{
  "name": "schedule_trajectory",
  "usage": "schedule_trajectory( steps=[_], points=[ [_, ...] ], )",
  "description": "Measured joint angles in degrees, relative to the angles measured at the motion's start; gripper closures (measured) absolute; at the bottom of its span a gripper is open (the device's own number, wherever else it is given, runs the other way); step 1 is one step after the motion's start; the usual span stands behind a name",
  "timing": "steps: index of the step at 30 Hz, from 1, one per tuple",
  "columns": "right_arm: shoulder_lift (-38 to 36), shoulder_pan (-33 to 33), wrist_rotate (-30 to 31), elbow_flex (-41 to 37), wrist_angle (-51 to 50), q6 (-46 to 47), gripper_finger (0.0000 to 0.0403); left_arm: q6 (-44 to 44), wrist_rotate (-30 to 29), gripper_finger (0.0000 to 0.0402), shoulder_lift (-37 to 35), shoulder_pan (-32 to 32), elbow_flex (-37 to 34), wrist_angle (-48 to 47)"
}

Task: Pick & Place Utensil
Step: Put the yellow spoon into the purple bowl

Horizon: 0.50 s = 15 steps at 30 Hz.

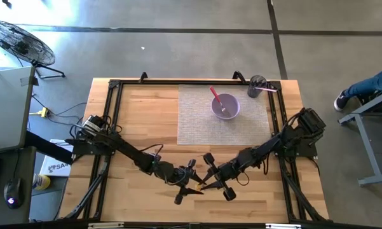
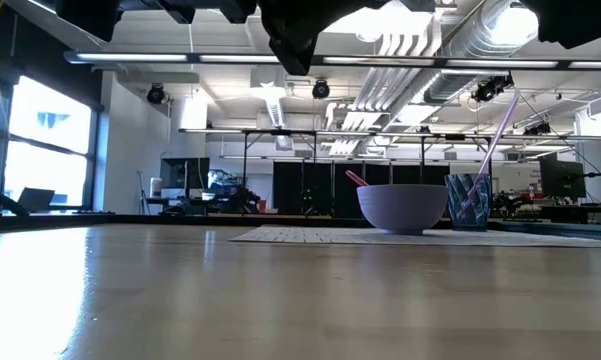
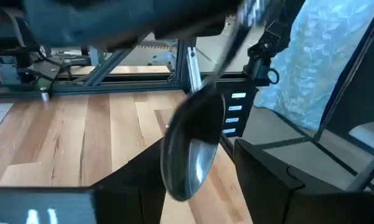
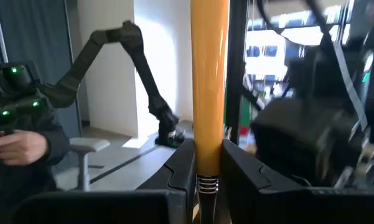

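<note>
Looking down from above: find the right gripper (image 1: 211,183) and left gripper (image 1: 185,184) nose to nose over the near middle of the table (image 1: 146,114), with the orange-handled spoon (image 1: 200,186) between them, up off the wood. Note the goal well apart on the far side: a purple bowl (image 1: 225,106) on the woven mat (image 1: 197,124), already holding a pink utensil, and a cup (image 1: 257,86) on the mat's far right corner.

Looking level across the table: confirm bare wood in the foreground, nothing lying on it, bowl and cup far off to the right. Cannot tell which arm the dark shape overhead belongs to.

Looking past the left wrist: see the spoon's metal scoop hanging between widely spread fingers (image 3: 274,180), apparently untouched, so released. If a handover is meant, centre on the neck rather than the curved scoop, which would likely slip, and close squarely.

Looking past the right wrist: see the orange handle (image 4: 210,81) clenched upright between the fingers (image 4: 180,168), just above the metal collar. Keep that grip firm until the other side has closed, then carry high over the bowl's rim.
</note>
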Motion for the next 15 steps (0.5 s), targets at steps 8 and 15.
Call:
schedule_trajectory(
  steps=[8, 15],
  points=[
    [0.0, -0.11, -1.5, 0.12, 2.55, -2.02, 0.0349, -0.31, 4.02, 0.0227, 0.02, 0.02, -0.1, 3.4],
    [-0.02, -0.11, -1.92, 0.17, 2.18, -2.46, 0.0347, -0.53, 6.87, 0.0288, 0.02, -0.02, -0.13, 4.58]
  ],
)
